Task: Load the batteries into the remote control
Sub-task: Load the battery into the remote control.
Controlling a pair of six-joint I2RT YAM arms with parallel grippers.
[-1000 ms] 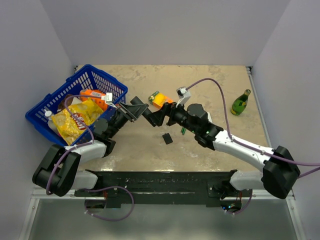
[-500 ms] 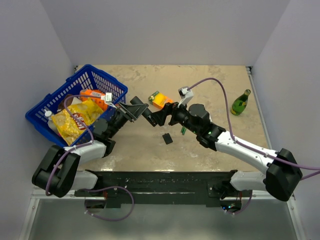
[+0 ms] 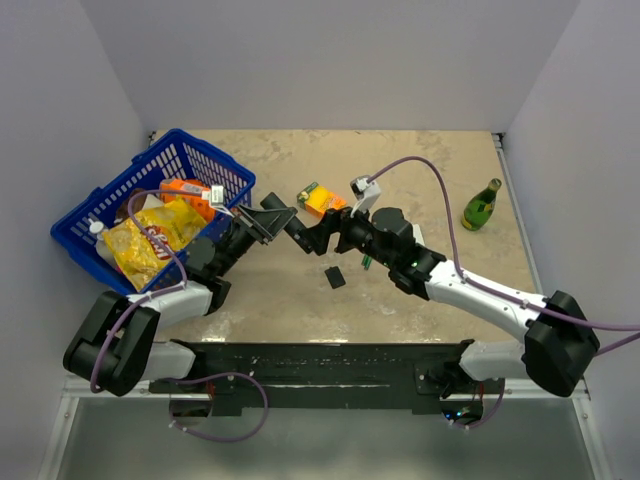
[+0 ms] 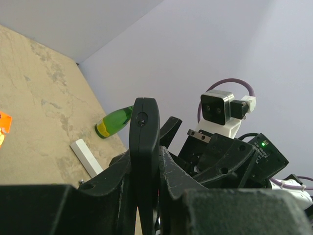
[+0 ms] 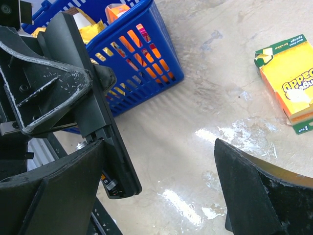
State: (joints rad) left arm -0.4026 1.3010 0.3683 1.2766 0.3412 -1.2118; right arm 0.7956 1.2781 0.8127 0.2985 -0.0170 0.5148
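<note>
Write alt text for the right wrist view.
A slim flat black remote control, clamped in the shut left gripper, is held just before the wide-open right gripper. Behind stands a blue plastic basket; an orange cardboard box lies on the beige table at right.

A blue plastic basket point(image 3: 215, 165) sits beside the left gripper point(image 3: 268, 222). An orange cardboard box point(image 3: 322, 200) lies just beyond the right gripper point(image 3: 312, 232), with a green glass bottle point(image 3: 481, 205) farther right.

Left of the remote control point(image 4: 144, 132) the blue basket point(image 3: 215, 172) blocks passage; the right gripper stands in the way toward the green bottle point(image 3: 481, 205).
</note>
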